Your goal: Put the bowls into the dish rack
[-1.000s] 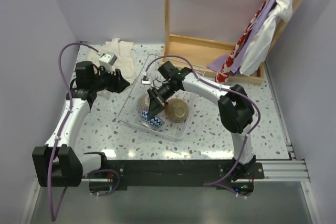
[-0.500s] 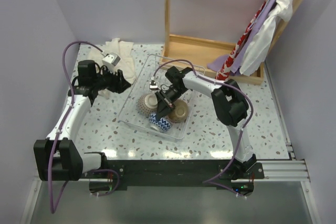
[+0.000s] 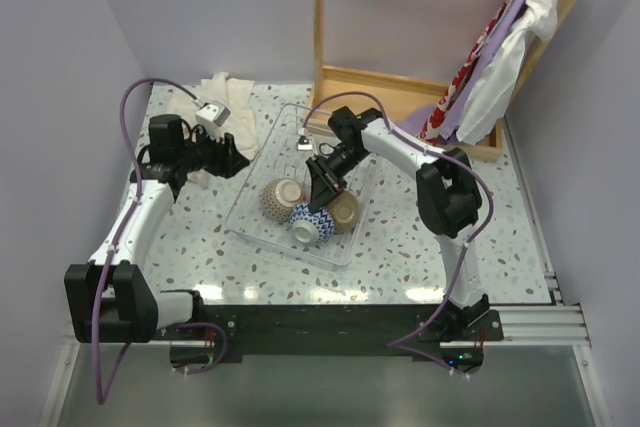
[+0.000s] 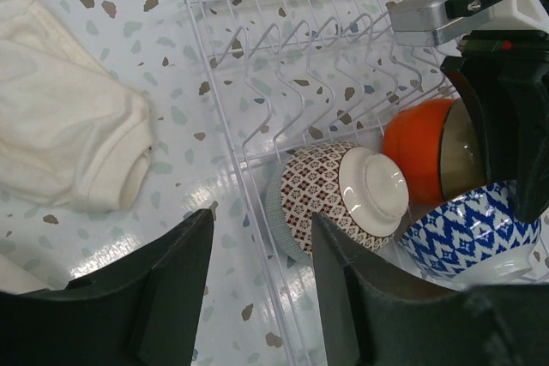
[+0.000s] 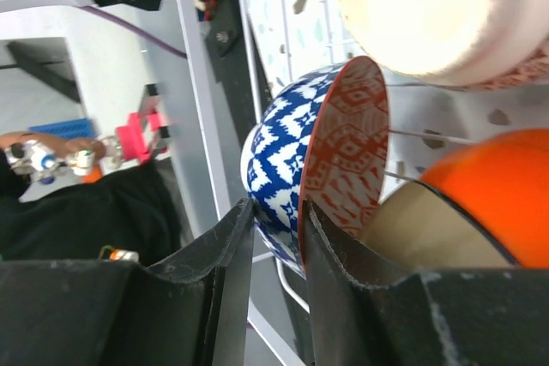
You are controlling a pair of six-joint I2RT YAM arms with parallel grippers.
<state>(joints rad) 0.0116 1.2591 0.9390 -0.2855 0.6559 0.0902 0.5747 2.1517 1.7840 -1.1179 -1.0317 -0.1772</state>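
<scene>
The clear wire dish rack [image 3: 262, 169] sits mid-table; it also shows in the left wrist view [image 4: 283, 57]. In it lie a brown-checked bowl with a pale foot ring [image 3: 283, 197] [image 4: 334, 195], a blue-patterned bowl [image 3: 312, 222] [image 4: 463, 229] and an orange bowl with a tan inside [image 3: 343, 212] [image 4: 420, 156]. My right gripper [image 3: 322, 190] [image 5: 276, 212] is opening at the rim of the blue-patterned bowl [image 5: 283, 160], which stands on edge next to the orange bowl [image 5: 489, 186]. My left gripper [image 3: 235, 159] [image 4: 262, 255] is open and empty over the rack's left rim.
A white cloth [image 3: 225, 107] [image 4: 69, 126] lies at the back left, by my left gripper. A wooden tray-like frame [image 3: 400, 97] stands behind the rack, with cloths hanging [image 3: 500, 57] at the back right. Walls close in left and right.
My right gripper has carried the blue-patterned bowl a little to the right in the rack and tipped it on edge against the orange bowl. The left arm has barely moved.
</scene>
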